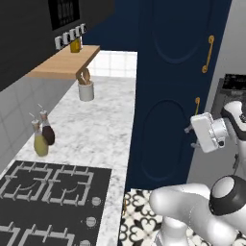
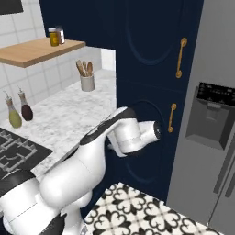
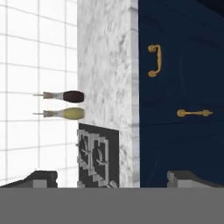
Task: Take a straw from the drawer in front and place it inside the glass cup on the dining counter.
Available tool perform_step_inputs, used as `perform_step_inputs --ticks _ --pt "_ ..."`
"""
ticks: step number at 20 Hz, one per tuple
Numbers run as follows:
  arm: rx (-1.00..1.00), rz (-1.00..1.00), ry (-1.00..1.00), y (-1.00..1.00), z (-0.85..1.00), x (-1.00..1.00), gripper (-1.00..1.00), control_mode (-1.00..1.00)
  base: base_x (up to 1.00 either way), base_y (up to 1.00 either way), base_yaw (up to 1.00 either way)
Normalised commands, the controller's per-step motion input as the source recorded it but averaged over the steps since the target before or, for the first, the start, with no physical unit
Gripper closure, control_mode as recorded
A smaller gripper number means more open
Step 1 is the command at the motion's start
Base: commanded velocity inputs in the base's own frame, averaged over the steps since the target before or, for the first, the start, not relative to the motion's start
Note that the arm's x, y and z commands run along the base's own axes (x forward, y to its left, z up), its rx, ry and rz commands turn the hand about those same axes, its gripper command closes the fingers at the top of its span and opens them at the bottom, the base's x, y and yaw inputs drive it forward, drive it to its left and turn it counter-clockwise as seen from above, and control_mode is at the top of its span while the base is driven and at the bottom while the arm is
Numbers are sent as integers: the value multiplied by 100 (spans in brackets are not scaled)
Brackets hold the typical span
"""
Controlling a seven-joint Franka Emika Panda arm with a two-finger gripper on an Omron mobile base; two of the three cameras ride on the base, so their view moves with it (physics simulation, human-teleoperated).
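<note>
Before the navy cabinet front [image 3: 183, 131], the tool [image 3: 111, 177] hangs open, empty.

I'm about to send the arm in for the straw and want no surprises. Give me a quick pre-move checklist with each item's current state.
1. Hand open and empty: ok; fingertips stand wide apart with nothing between them.
2. Drawer open: not ok; its navy front looks shut under the marble worktop.
3. Hand lined up on the brass handle: not ok; the handle sits off-centre in the hand view, well apart from the fingertips.
4. Straw located: cannot tell.
5. Clear of the two bottles and the stove: ok; the hand hangs off the worktop's edge.
</note>
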Motion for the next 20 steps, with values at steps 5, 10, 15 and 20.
perform_step_inputs --ticks 5,10,15,20 --pt "25 2 0 0 -80 49 -100 -100 0 0 0" --pt "20 5 0 8 -73 45 -100 -100 0 0 0" --pt "2 9 -9 35 -57 35 -100 -100 0 0 0" --pt "0 6 -14 42 -50 52 -100 -100 0 0 0"
